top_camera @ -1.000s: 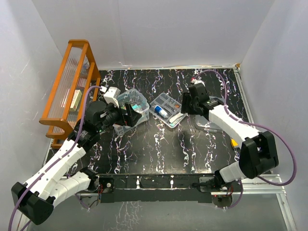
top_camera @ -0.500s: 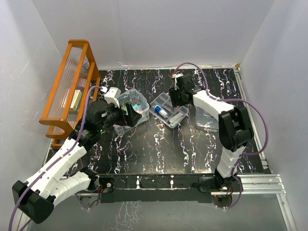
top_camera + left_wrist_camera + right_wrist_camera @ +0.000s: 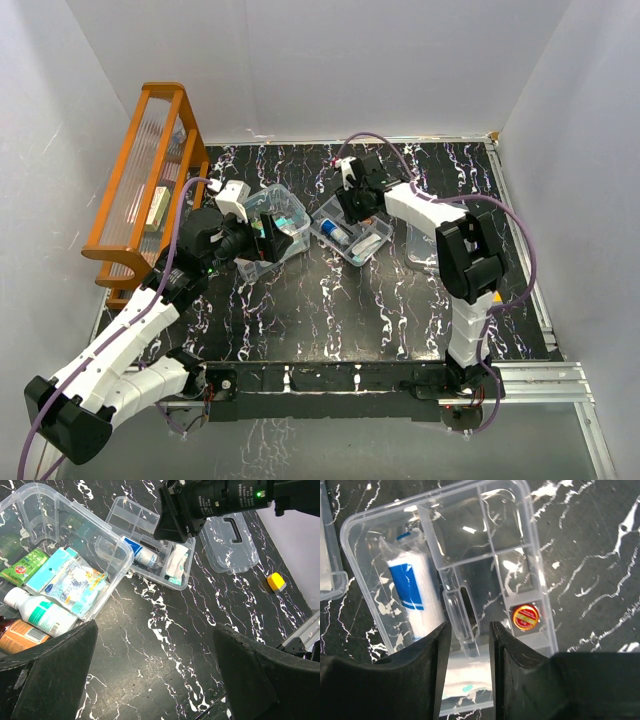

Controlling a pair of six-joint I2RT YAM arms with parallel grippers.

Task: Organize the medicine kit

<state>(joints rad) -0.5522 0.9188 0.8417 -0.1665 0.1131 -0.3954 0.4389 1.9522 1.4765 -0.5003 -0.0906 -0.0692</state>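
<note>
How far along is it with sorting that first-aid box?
Done: bottles and packets sit in the clear plastic box. In hand: the right gripper straddles the centre tab of the clear divided tray. Probably left: seat the tray, then fit the clear lid with dark handle, lying apart.

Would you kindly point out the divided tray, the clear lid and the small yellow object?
divided tray [image 3: 126,519], left wrist view, floor of an empty compartment.
clear lid [image 3: 227,549], left wrist view, middle of its clear panel.
small yellow object [image 3: 275,581], left wrist view, its top face.

Fingers [image 3: 415,680] straddle the divided tray's [image 3: 506,526] central tab (tube [image 3: 415,592] alongside).
</note>
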